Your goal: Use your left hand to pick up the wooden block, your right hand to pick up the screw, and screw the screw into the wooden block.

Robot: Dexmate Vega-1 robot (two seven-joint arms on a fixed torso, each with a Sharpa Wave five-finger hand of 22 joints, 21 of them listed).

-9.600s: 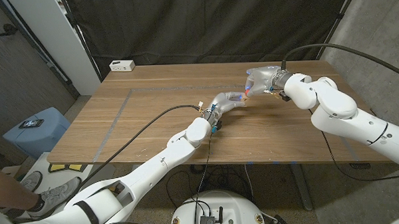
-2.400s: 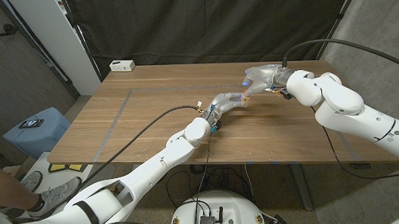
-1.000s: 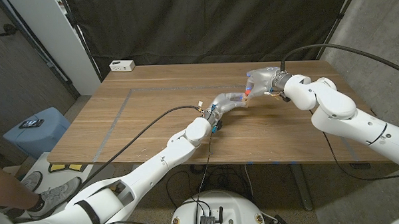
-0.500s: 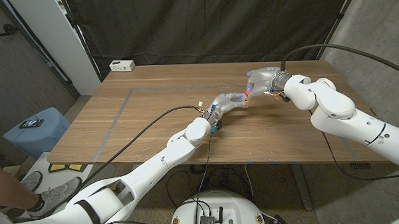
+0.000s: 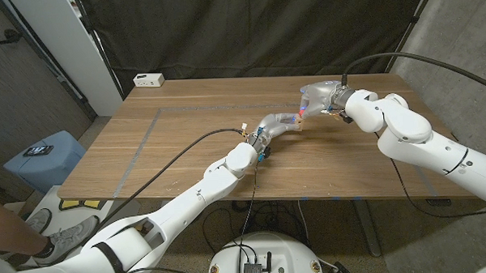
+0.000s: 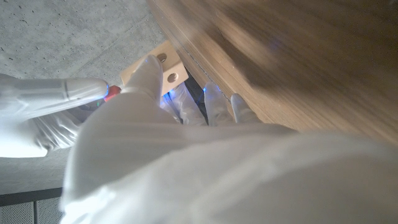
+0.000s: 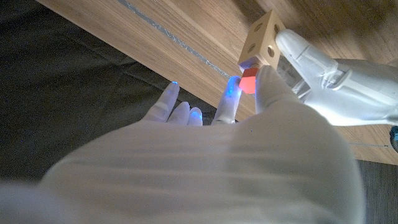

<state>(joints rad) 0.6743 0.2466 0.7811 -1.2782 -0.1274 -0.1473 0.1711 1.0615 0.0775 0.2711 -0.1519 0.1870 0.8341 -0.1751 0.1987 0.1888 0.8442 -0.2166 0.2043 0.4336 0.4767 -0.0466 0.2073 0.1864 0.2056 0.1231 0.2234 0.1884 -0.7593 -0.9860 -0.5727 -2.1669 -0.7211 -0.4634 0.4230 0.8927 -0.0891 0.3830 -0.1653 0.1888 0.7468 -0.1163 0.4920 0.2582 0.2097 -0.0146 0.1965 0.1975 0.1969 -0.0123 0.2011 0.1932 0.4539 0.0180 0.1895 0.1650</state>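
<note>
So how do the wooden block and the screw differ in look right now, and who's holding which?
The wooden block is pale tan, boxy and has round holes in its faces; the screw shows as a small red-orange head. The block is the larger; the screw head is far smaller. The left hand holds the block, while the right hand pinches the screw. Both are held above the table, with the screw against the block.

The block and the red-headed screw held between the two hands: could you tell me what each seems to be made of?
The wooden block, held by the left hand, looks like pale, unfinished wood: matte tan faces, faint grain and round drilled holes. The screw, pinched by the right hand, shows a red, matte head that looks like plastic; its shank is hidden, so I cannot tell its material.
</note>
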